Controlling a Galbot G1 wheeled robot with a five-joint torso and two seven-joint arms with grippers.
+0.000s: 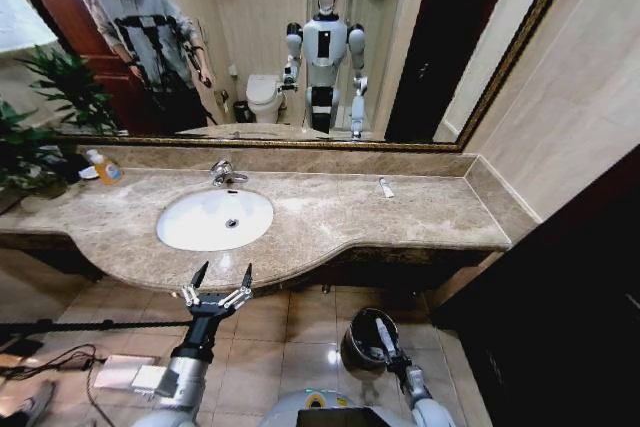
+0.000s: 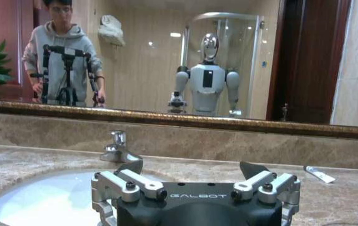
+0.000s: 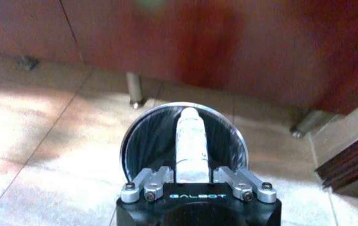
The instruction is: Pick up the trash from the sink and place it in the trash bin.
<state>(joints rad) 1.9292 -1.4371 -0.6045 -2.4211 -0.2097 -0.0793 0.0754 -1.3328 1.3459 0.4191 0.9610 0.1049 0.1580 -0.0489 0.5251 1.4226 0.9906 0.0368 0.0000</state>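
Gripping one large white tube (image 3: 191,141) above one trash bin (image 3: 142,136), right tool (image 3: 191,181); left tool (image 1: 220,278) spread wide, empty.

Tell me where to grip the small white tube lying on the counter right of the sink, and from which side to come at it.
Grip the small white tube across its middle, coming straight down from above. It lies flat on the marble counter, clear of the sink, so fingers could close across its narrow width. The left gripper hangs open before the counter; the right gripper holds a larger tube over the trash bin.
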